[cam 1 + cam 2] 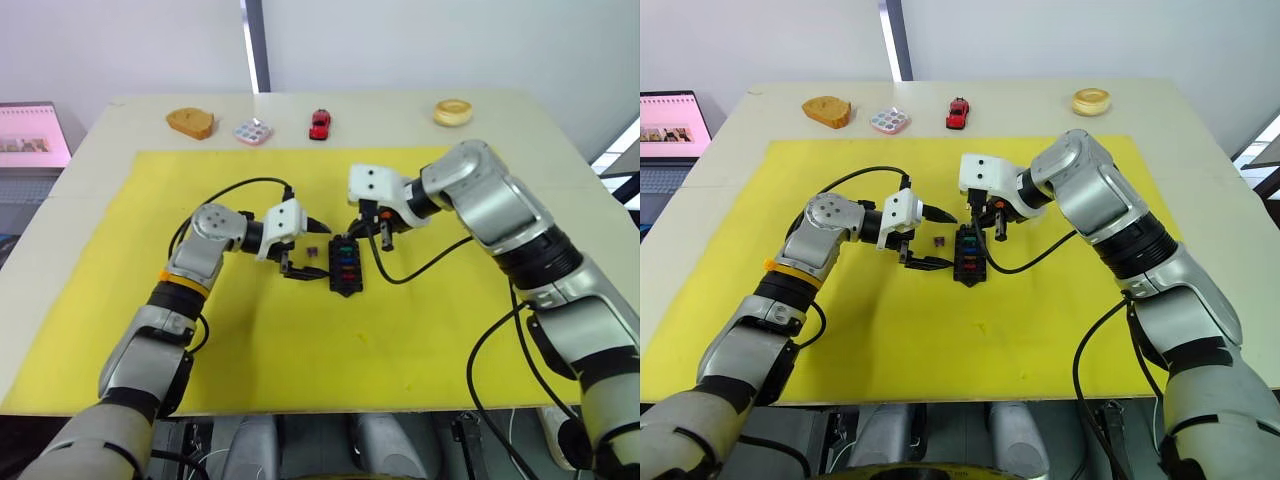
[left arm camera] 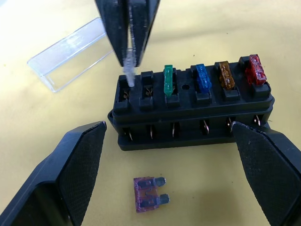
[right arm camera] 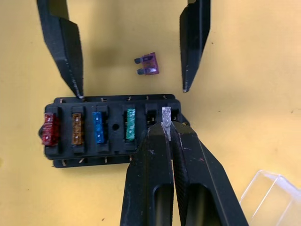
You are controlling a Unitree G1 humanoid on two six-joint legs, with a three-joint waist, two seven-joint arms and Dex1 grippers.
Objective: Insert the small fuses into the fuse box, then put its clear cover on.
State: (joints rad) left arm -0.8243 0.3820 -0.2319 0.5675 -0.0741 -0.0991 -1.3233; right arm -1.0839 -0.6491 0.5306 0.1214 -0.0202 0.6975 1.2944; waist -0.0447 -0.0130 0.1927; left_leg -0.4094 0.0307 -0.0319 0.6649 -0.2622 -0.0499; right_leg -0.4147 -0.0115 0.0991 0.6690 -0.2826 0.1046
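Observation:
The black fuse box [image 2: 193,113] lies on the yellow mat [image 1: 300,340]. Green [image 2: 168,81], blue [image 2: 202,77], brown [image 2: 225,75] and red [image 2: 255,69] small fuses stand in one row of its slots. My right gripper [image 3: 167,129] is shut on a grey fuse [image 3: 166,117], holding it at the end slot beside the green one. The slot between them is empty. My left gripper [image 2: 169,141] is open, its fingers just in front of the box's long wall. A purple fuse [image 2: 149,199] lies flat on the mat between those fingers. The clear cover [image 2: 70,54] rests on the mat just past the box.
Along the table's far edge sit a slice of bread [image 1: 190,122], a multicoloured tile [image 1: 252,131], a red toy car [image 1: 320,123] and a round yellow item [image 1: 452,111]. A laptop [image 1: 30,135] stands off the table's left. Black cables [image 1: 420,268] loop near both wrists.

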